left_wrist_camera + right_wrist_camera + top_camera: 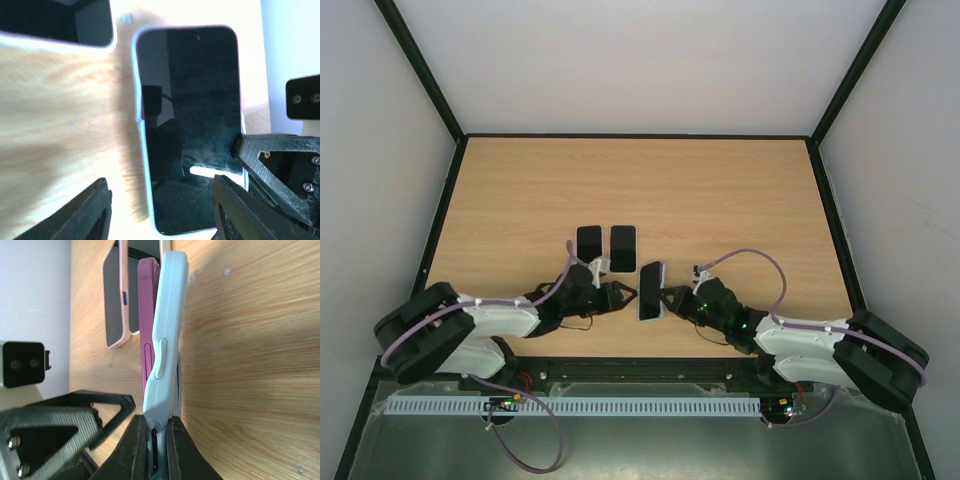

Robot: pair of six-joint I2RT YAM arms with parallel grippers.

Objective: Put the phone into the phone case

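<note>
Now noting left gripper (615,296) spread wide, just left of the purple phone (651,291) at near centre of table (520,200). Seeing phone partly inside pale phone case (167,315), both pinched in right gripper (156,440). Logging 2 other phones (588,243) beyond.

The wooden table (720,200) carries a left phone (588,243) and a right phone (622,248), flat, side by side, midway between its side edges.

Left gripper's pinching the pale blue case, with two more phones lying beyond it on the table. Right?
No. It is the right gripper that pinches the pale blue case, as the right wrist view shows; the left gripper is open. The two more phones do lie beyond.
</note>
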